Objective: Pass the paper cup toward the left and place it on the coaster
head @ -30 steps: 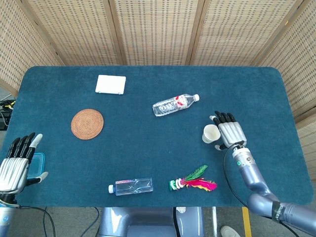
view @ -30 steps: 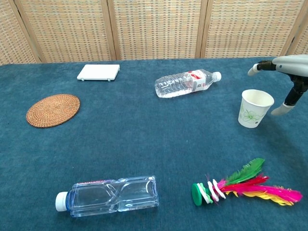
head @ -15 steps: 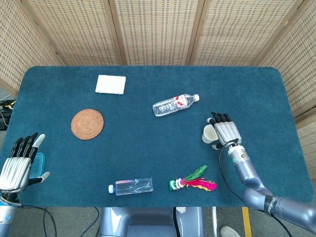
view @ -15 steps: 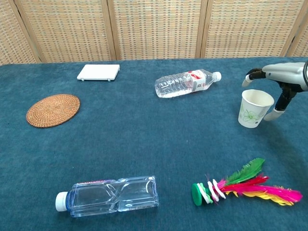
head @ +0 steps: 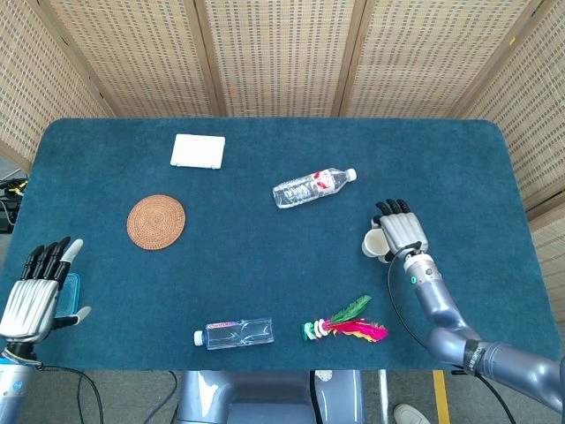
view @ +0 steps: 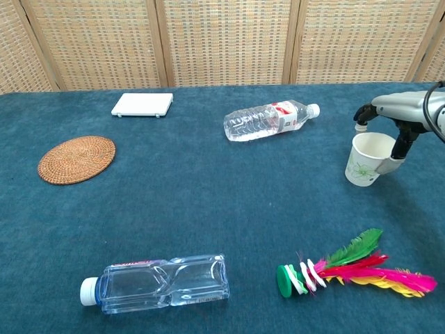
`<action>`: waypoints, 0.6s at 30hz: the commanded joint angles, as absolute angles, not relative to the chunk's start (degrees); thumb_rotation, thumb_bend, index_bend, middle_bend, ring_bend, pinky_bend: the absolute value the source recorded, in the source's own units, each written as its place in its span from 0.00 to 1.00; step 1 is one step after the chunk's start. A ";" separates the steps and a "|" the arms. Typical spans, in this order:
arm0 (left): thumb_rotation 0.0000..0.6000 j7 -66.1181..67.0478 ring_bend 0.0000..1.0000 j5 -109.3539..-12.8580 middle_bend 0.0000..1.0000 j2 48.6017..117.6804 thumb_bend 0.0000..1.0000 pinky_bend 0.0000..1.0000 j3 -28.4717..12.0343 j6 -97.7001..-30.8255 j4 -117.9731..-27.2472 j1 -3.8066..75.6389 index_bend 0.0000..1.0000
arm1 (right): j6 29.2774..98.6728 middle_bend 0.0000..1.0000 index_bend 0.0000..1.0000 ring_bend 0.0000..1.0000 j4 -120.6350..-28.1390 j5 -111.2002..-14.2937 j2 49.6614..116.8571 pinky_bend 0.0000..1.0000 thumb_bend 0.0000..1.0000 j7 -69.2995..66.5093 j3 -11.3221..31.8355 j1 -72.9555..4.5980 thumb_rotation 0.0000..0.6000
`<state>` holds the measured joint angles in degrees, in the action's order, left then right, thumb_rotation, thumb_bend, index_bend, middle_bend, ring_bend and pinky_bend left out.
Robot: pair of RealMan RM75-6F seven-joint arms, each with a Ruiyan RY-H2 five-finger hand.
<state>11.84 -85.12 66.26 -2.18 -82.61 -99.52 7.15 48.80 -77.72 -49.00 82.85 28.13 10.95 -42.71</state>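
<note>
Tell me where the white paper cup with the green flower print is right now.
The white paper cup stands upright on the table's right side in both views, with the right hand closing around it, beyond the feathered shuttlecock.

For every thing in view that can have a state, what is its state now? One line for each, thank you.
paper cup: upright, open top, on the table
right hand: around the cup, grip not confirmed
left hand: open, holds nothing
coaster: flat, bare
round bottle: lying down, capped
flat bottle: lying down, capped
shuttlecock: lying on its side
</note>
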 commanded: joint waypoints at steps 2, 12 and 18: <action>1.00 11.80 0.00 -85.13 0.00 66.26 0.05 0.00 -2.12 -82.60 -99.54 7.15 0.00 | 49.23 0.12 0.45 0.00 -78.10 -49.18 82.81 0.00 0.08 28.16 10.77 -42.95 1.00; 1.00 11.33 0.00 -85.25 0.00 66.00 0.05 0.00 -2.08 -82.78 -99.73 7.17 0.00 | 52.91 0.13 0.44 0.00 -84.78 -49.62 80.51 0.00 0.08 30.62 11.69 -44.18 1.00; 1.00 10.59 0.00 -85.36 0.00 65.65 0.05 0.00 -2.02 -83.00 -99.94 7.05 0.00 | 54.16 0.13 0.44 0.00 -89.76 -49.02 80.80 0.00 0.08 33.11 13.26 -46.69 1.00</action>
<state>10.70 -85.34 65.71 -2.03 -82.98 -99.92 7.07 53.67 -88.69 -49.17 80.52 32.20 12.64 -45.75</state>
